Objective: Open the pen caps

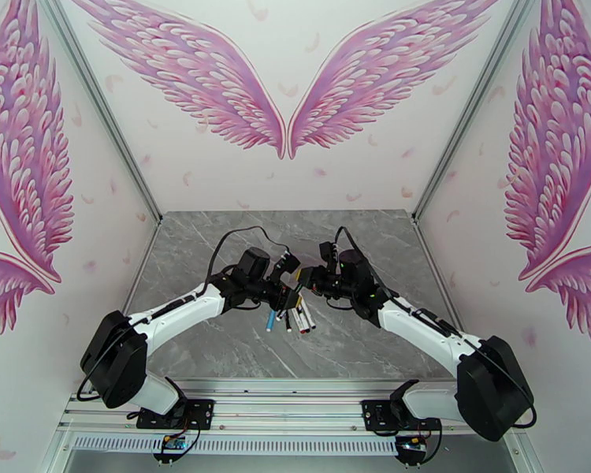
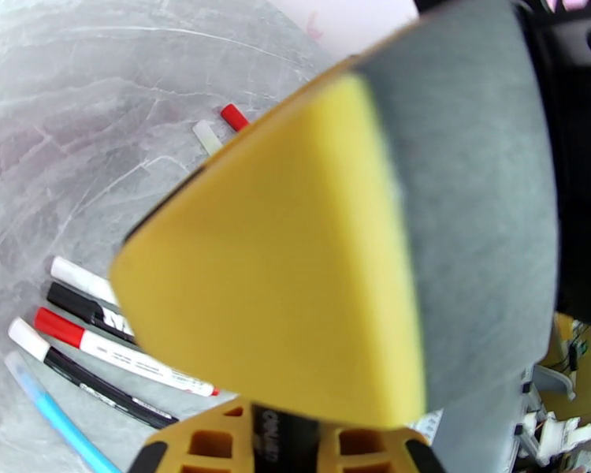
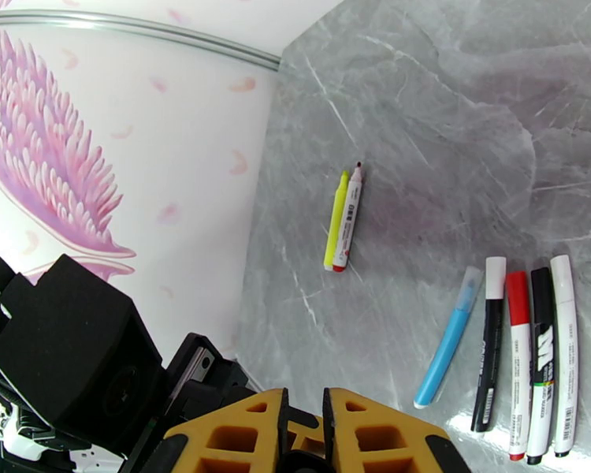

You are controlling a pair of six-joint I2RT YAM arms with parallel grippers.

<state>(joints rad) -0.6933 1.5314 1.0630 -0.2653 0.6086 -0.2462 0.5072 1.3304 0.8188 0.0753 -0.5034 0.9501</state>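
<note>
1. Left gripper (image 2: 284,455): fingers closed on a black pen (image 2: 273,423), held above the table (image 3: 453,112) where the two arms meet.
2. Right gripper (image 3: 303,435): fingers closed; something dark sits between them, and I cannot tell whether it is the cap.
3. Step in hand, as judged: pulling this pen's cap off. Pull straight along the barrel, keep the left grip firm, and avoid any sideways bend.
4. Stock on the table: a row of pens (image 3: 524,356), five, caps seemingly on; an uncapped pair (image 3: 341,222), set apart from the row; a loose white cap (image 2: 207,139) just beside a red cap (image 2: 234,117).
5. Writing: white letters on the held pen, too blurred to read; a large "M" on a black pen in the row; the small print and barcodes are illegible.
</note>
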